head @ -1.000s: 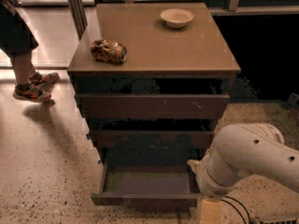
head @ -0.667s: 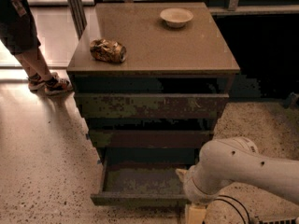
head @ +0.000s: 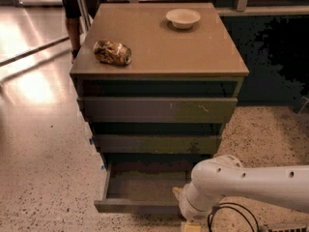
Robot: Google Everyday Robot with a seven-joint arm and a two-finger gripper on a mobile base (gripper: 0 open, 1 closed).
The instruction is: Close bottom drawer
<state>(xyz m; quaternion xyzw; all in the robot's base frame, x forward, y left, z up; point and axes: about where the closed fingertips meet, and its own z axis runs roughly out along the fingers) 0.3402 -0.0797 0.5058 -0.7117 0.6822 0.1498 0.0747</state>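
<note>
Dark brown cabinet [head: 159,110] under a smooth tan top, carrying a pale round bowl [head: 183,18] and a crumpled drink can [head: 112,52]. Lowest, the shallow bottom drawer [head: 140,185] stands pulled out, showing a flat grey-brown panel. Blocking its right front corner: rounded white arm [head: 241,182], with the gripper [head: 189,224] low beside the front, grip impossible to tell.

pincer [head: 191,226] cut off at bottom edge

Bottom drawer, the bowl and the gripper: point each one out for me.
bottom drawer [head: 140,183], camera view, on its bare floor panel.
bowl [head: 183,18], camera view, on its hollow middle.
gripper [head: 189,225], camera view, on its tan tip at the picture's bottom edge, before the drawer's right front corner.
</note>
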